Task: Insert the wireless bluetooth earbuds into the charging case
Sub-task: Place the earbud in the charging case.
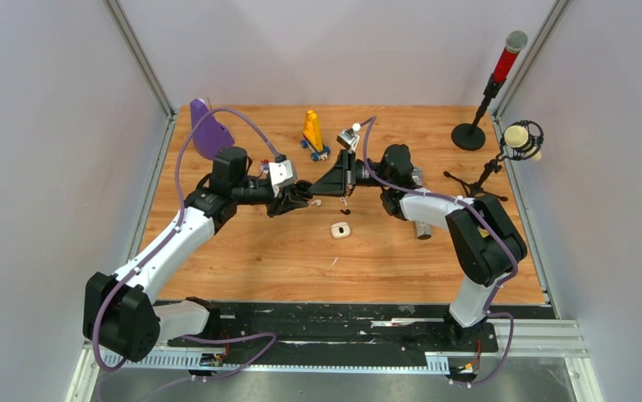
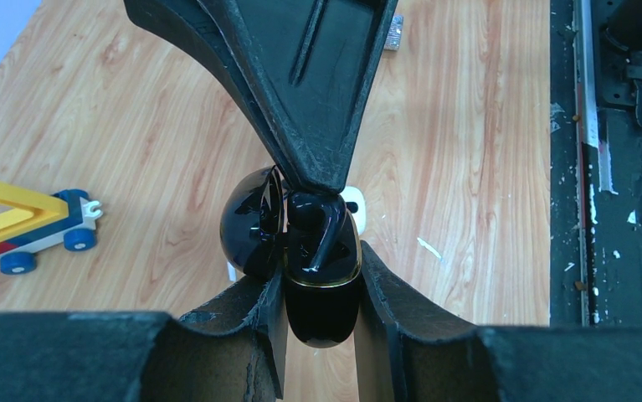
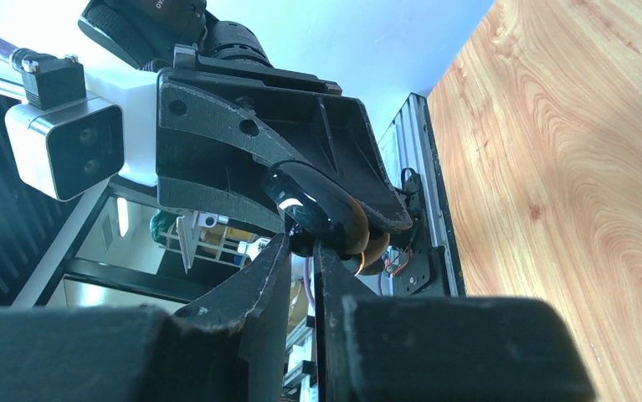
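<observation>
My left gripper (image 1: 299, 198) (image 2: 321, 272) is shut on a glossy black charging case (image 2: 324, 306), held above the table with its lid (image 2: 249, 222) open to the left. My right gripper (image 1: 312, 192) (image 3: 303, 245) comes in from the opposite side. Its fingertips (image 2: 317, 172) are closed on a black earbud (image 2: 321, 239) that sits in the case's open mouth. In the right wrist view the case (image 3: 321, 205) is just past the tips. A white charging case (image 1: 340, 229) (image 2: 354, 208) lies on the wood below.
A thin white sliver of scrap (image 1: 332, 262) (image 2: 428, 247) lies near the white case. A yellow and blue toy (image 1: 314, 134) (image 2: 24, 222) and a purple object (image 1: 208, 130) stand at the back. Two microphones on stands (image 1: 489, 92) (image 1: 514, 142) stand at the right.
</observation>
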